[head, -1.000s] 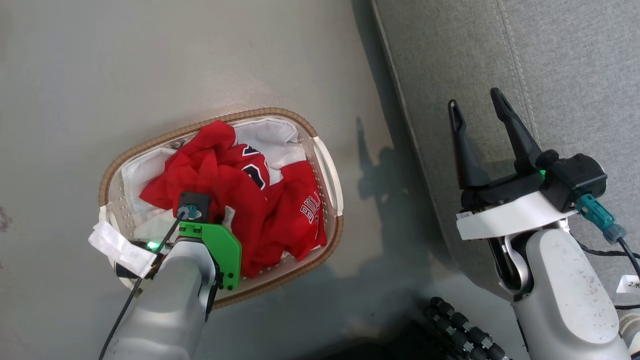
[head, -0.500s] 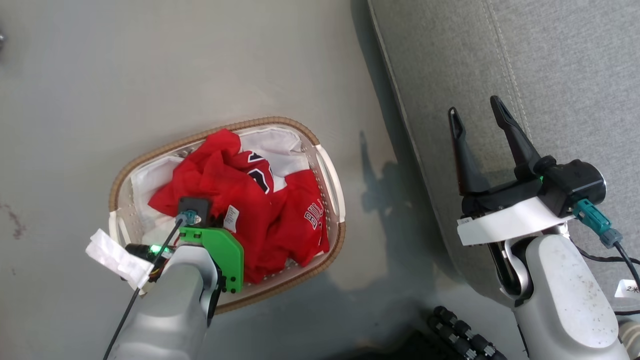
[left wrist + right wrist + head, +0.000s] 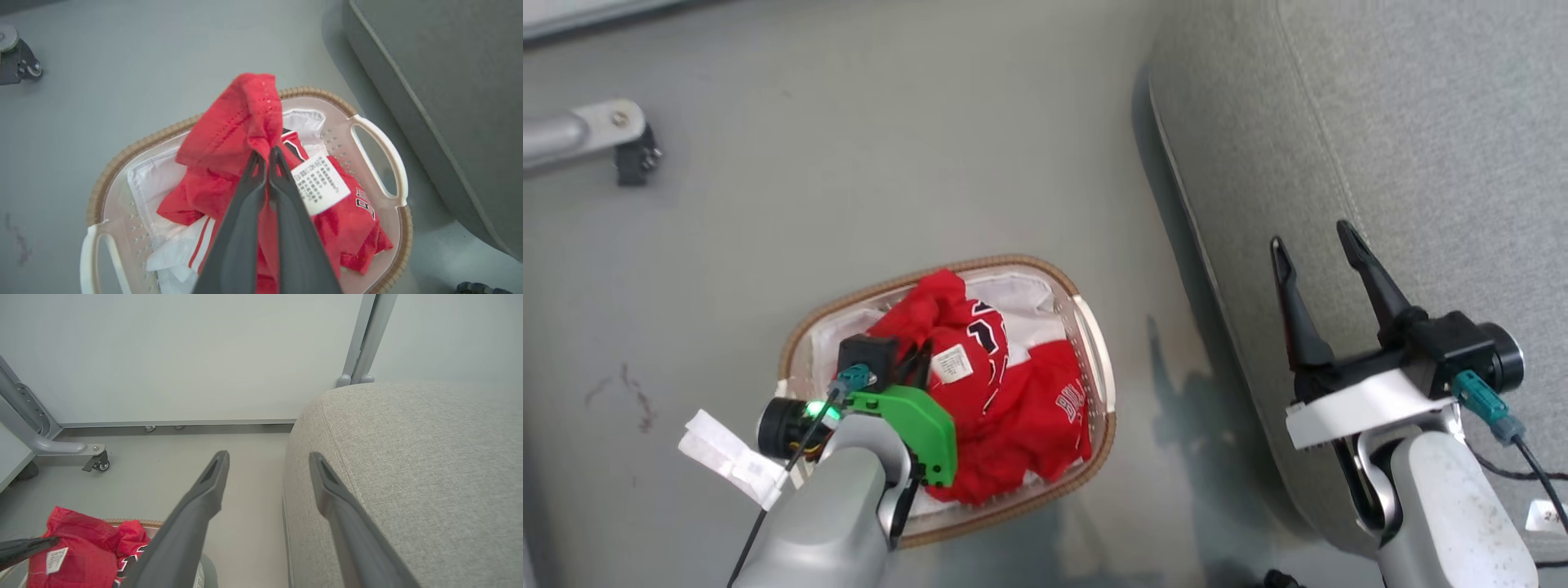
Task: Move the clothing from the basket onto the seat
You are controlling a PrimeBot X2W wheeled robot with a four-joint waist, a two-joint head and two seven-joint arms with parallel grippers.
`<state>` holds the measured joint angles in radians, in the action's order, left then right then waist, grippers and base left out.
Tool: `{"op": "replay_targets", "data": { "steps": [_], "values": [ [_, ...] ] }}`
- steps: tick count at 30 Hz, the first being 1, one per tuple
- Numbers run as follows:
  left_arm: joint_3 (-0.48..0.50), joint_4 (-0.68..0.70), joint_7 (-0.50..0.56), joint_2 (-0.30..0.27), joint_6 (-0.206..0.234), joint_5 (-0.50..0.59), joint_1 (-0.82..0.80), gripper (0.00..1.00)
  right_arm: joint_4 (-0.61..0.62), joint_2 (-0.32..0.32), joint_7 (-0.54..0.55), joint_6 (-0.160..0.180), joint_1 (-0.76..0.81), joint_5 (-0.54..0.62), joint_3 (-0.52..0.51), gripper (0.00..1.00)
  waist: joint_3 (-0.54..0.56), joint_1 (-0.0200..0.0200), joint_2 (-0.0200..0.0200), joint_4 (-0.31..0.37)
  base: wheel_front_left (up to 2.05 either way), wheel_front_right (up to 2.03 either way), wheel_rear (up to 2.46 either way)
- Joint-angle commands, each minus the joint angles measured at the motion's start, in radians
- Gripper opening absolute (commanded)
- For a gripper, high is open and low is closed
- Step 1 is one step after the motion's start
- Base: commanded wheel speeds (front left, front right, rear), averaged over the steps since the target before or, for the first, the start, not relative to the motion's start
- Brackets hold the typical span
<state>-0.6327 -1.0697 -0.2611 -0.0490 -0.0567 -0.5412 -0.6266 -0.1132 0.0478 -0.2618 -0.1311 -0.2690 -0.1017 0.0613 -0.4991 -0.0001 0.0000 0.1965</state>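
At your far left, a grey metal leg with a small caster (image 3: 633,155) stands on the grey floor (image 3: 849,163), well apart from everything else. Next along, your left gripper (image 3: 264,152) is over the basket (image 3: 135,147), its two dark fingers pressed together on a fold of the clothing (image 3: 233,126). In the left wrist view the red cloth bunches up past the fingertips, and a white label (image 3: 320,181) hangs just beside one finger. The rest of the clothing lies crumpled inside the basket, some of it white, with white lettering showing near the handle (image 3: 384,151) on the seat side. The basket sits on the floor, near the seat (image 3: 1380,122) but not touching it; a strip of bare floor runs between them. At your right, the right gripper (image 3: 1309,233) hovers at the seat's edge, its fingers spread wide apart with nothing between them.
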Motion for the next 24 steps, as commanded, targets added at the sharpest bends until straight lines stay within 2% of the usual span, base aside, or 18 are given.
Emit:
{"op": "replay_targets", "data": {
  "steps": [1, 7, 14, 24],
  "values": [
    [0.012, 0.042, -0.005, -0.008, 0.007, 0.023, 0.029, 0.00, -0.007, 0.005, -0.005, 0.001, 0.028, 0.009, -0.009, 1.00, 0.127, 0.0001, 0.0000, -0.062, 0.00, 0.00, 0.00],
    [0.063, 0.235, -0.005, -0.026, 0.013, 0.096, 0.119, 0.00, -0.024, 0.005, -0.005, 0.001, 0.100, 0.039, -0.031, 1.00, 0.262, 0.0001, 0.0000, -0.096, 0.00, 0.00, 0.00],
    [0.100, 0.415, -0.005, -0.052, -0.008, 0.194, 0.183, 0.00, -0.035, 0.005, -0.005, 0.001, 0.176, 0.060, -0.043, 1.00, 0.385, 0.0001, 0.0000, -0.121, 0.00, 0.00, 0.00],
    [0.108, 0.564, -0.005, -0.121, -0.043, 0.309, 0.108, 0.00, -0.037, 0.005, -0.005, 0.001, 0.236, 0.067, -0.040, 1.00, 0.487, 0.0001, 0.0000, -0.137, 0.00, 0.00, 0.00]
  ]
}}
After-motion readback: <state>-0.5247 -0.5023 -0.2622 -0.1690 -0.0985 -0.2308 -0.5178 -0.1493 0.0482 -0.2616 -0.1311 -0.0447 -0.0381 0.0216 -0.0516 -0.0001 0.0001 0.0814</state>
